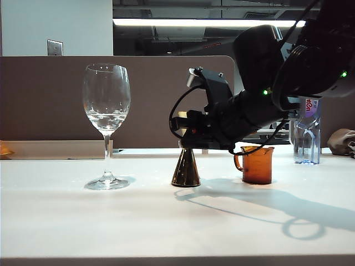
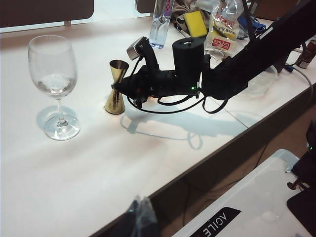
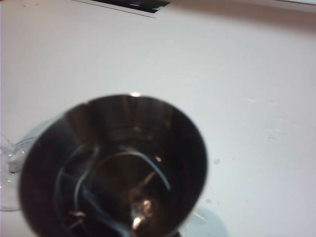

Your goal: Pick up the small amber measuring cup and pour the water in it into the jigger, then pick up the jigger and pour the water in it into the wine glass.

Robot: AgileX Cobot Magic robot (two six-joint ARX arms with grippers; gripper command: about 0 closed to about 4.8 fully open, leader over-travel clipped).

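Observation:
The gold jigger [image 1: 186, 167] stands on the white table, its upper cone hidden in the exterior view by my right gripper [image 1: 187, 134], which is closing on its narrow waist. The left wrist view shows that gripper from the side, with the jigger [image 2: 116, 91] upright. The right wrist view looks straight down into the jigger's dark cup [image 3: 118, 168]. The amber measuring cup [image 1: 257, 164] stands to the right of the jigger, under my right arm. The wine glass [image 1: 106, 105] stands upright to the left. My left gripper [image 2: 140, 211] hangs shut over the table's front edge, holding nothing.
A clear water bottle [image 1: 307, 136] stands at the back right. To the right of it lie a yellow sponge [image 2: 196, 23] and snack bags [image 2: 223, 29]. A brown partition [image 1: 55, 100] runs along the table's far side. Water drops speckle the table [image 3: 274, 133].

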